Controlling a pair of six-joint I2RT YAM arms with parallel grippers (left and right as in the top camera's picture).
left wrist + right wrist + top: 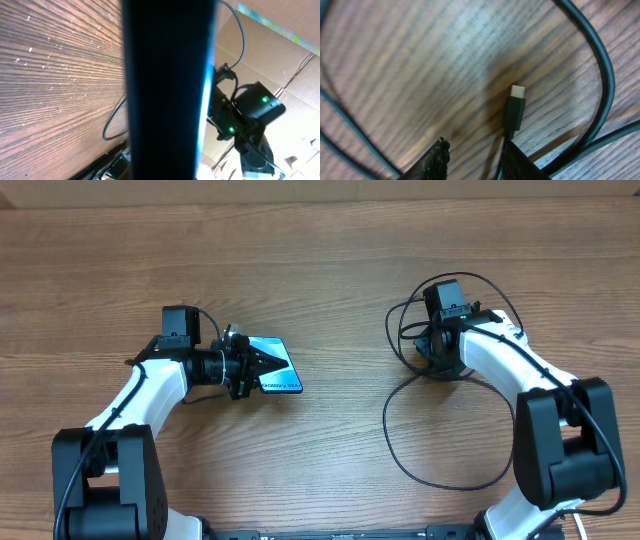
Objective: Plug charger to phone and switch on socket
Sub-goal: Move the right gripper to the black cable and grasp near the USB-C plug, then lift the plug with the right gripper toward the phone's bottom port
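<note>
The phone [276,365], blue screen up, is held at its left end by my left gripper [249,368], which is shut on it left of centre above the wooden table. In the left wrist view the phone's dark edge [165,90] fills the middle and hides the fingers. The black charger cable [385,420] lies in loose loops at the right. My right gripper [440,358] is low over the loops. In the right wrist view its fingers [477,150] are open, and the plug tip [514,107] lies on the table just ahead of the right finger. The socket is out of view.
Cable loops [605,75] curve round the plug on the wooden table [320,270]. In the left wrist view the right arm [255,107] shows beyond the phone, with a cable loop [114,120] on the wood.
</note>
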